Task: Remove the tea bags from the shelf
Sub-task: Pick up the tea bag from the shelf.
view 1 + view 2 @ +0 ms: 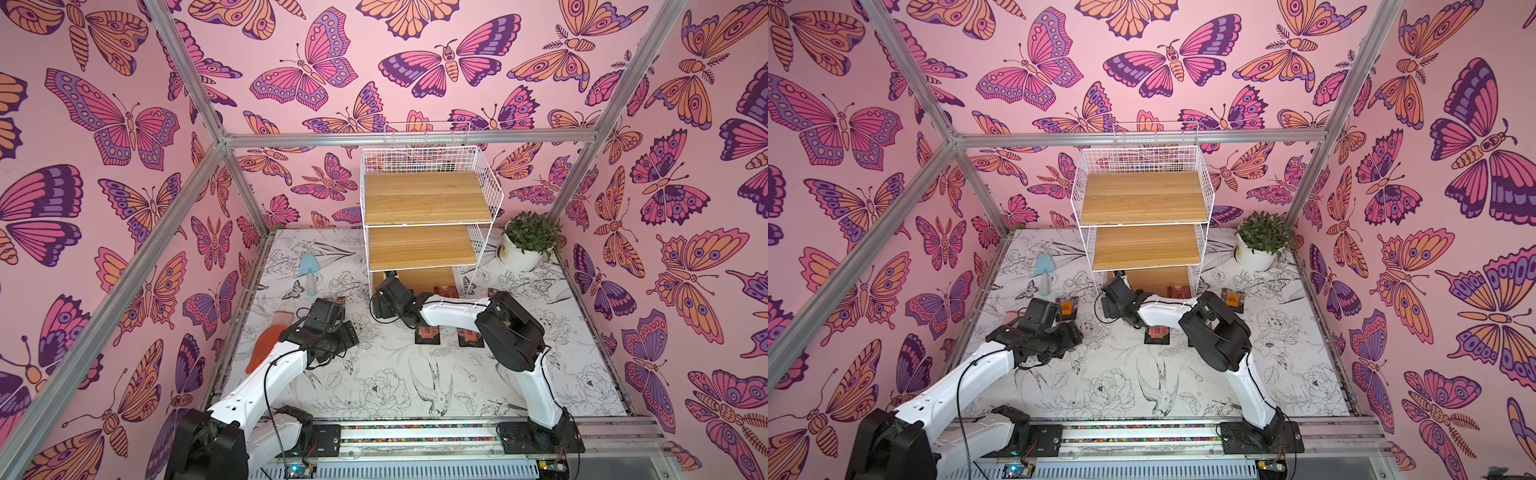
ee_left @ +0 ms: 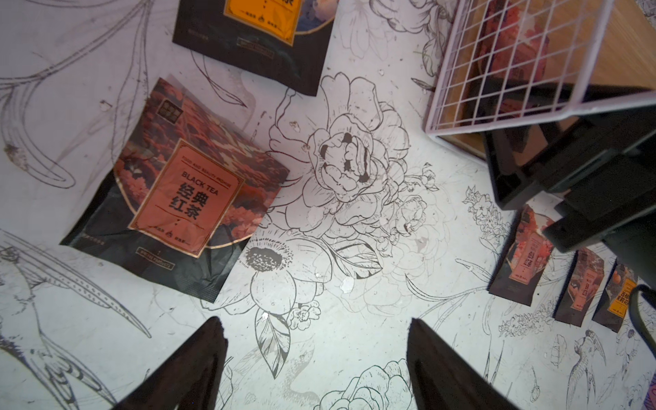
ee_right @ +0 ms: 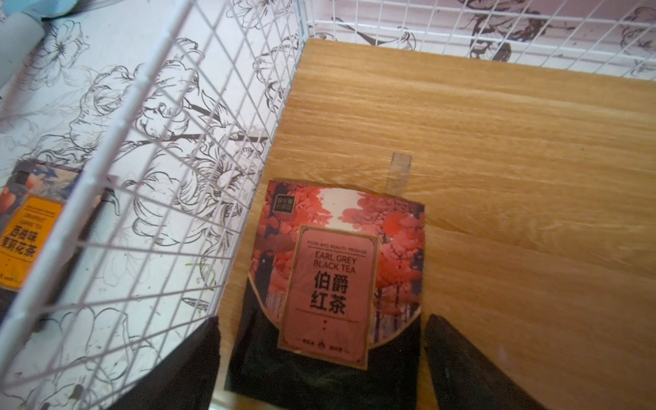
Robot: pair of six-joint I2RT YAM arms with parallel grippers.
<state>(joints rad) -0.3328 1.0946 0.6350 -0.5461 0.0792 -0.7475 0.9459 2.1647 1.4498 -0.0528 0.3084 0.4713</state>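
A: What's on the table (image 1: 374, 395)?
B: I see the shelf (image 1: 424, 199) at the far middle. My right claw (image 3: 321, 319) reaches onto its bottom board (image 3: 497, 159), spread wide. My left claw (image 2: 314, 321) hangs wide over the table, at the left.
A: And the tea bags (image 1: 428, 334)?
B: Several lie on the table. One pink-label tea bag (image 3: 330, 284) lies flat on the bottom board by the left wire side, its near edge between my right claw's fingers.
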